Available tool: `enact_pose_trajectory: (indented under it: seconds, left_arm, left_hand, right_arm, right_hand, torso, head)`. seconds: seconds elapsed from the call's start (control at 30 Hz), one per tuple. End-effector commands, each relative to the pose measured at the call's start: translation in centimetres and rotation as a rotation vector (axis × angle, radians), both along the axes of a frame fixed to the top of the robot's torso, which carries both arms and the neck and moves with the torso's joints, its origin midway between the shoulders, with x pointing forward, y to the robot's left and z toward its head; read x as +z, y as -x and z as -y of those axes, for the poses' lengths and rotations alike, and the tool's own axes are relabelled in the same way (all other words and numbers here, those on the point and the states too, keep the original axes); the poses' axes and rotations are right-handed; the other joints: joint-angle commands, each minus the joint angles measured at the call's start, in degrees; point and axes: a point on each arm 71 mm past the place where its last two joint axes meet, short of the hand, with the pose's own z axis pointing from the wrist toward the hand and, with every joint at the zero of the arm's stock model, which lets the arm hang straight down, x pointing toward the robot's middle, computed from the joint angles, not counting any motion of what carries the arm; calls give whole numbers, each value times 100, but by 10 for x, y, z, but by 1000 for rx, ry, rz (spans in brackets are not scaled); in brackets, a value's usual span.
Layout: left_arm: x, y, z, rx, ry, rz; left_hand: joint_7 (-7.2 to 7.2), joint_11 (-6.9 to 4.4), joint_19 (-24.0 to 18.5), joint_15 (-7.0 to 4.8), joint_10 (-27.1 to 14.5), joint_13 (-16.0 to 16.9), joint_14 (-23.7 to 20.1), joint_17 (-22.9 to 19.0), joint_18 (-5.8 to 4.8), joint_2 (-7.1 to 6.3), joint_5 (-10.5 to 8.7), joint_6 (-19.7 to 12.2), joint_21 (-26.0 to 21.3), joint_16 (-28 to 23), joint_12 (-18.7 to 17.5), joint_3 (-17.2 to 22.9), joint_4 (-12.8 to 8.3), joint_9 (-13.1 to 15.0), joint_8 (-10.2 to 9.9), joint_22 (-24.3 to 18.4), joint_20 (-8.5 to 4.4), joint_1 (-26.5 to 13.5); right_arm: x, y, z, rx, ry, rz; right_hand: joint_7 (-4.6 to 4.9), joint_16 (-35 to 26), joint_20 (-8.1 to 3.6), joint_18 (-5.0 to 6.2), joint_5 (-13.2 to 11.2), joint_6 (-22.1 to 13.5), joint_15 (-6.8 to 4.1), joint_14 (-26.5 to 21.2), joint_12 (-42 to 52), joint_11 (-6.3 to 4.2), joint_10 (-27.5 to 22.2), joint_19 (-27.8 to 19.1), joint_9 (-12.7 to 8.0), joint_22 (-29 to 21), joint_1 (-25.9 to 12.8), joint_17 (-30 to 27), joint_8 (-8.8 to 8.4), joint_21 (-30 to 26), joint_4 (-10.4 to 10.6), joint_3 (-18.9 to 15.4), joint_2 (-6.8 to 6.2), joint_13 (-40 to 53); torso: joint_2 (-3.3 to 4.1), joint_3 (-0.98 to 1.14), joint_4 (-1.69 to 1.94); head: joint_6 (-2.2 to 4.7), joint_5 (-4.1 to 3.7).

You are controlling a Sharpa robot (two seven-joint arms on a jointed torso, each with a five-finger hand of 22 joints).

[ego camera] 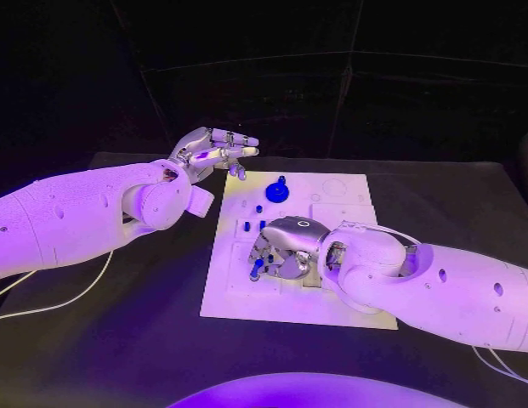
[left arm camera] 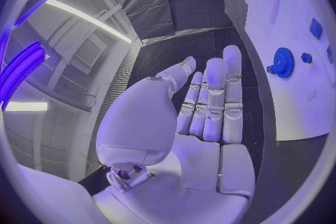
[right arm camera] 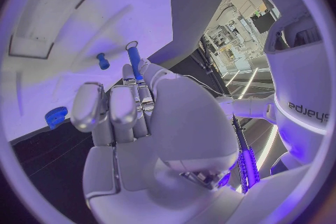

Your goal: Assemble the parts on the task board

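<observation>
Right hand [ego camera: 286,248] pinches blue pin [right arm camera: 134,61] over task board [ego camera: 337,310].

The task board [ego camera: 337,280] is white and lies on a black table [ego camera: 116,340]. The gear [ego camera: 276,190], a long pin [right arm camera: 134,63] and a small peg [right arm camera: 103,60] are blue. Both silver hands [ego camera: 215,149] [ego camera: 282,246] sit on white arms [ego camera: 68,221].
</observation>
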Motion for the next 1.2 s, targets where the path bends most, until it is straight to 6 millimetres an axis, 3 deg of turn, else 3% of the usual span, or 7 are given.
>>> enact_pose_trajectory:
  seconds: [0.03,0.57,0.77,1.2]
  left_arm:
    - [2,0,2,-11,10,2]
    - [1,0,1,-11,9,1]
    - [1,0,1,-11,9,0]
    - [1,0,1,-11,8,-2]
  left_hand:
    - [30,20,-33,-8,-22,-9,-35,-10,78,15,15,-4,-21,-17,23,-4,-22,-8,31,-9,15,1]
    - [30,20,-33,-8,-22,-9,-35,-10,78,15,15,-4,-21,-17,23,-4,-22,-8,31,-9,15,1]
    - [30,20,-33,-8,-22,-9,-35,-10,78,15,15,-4,-21,-17,23,-4,-22,-8,31,-9,15,1]
    - [30,20,-33,-8,-22,-9,-35,-10,78,15,15,-4,-21,-17,23,-4,-22,-8,31,-9,15,1]
  right_arm:
    - [-2,0,-1,6,68,24]
    - [-7,4,-9,28,116,42]
    - [-7,7,-14,43,124,65]
    - [-5,11,-16,55,116,95]
  right_hand:
    - [35,16,50,-28,34,13,40,73,-36,27,12,-1,8,-6,-11,-8,29,28,-6,36,-37,4]
    - [34,15,54,-26,31,21,42,71,-33,26,21,-6,11,-9,-30,-13,35,26,-15,44,-48,6]
    - [38,7,65,-23,52,-22,52,60,-45,37,-5,-21,5,-18,-149,-35,22,20,-31,32,-142,3]
    - [20,16,62,-23,85,22,40,59,-26,16,41,-19,17,-7,-142,-27,46,26,-89,91,-113,10]
  torso:
    - [0,2,-3]
    - [-2,0,1]
    - [1,-1,-4]
    - [-2,0,-3]
  head:
    - [5,12]
    - [-6,13]
    - [-9,9]
    - [-15,15]
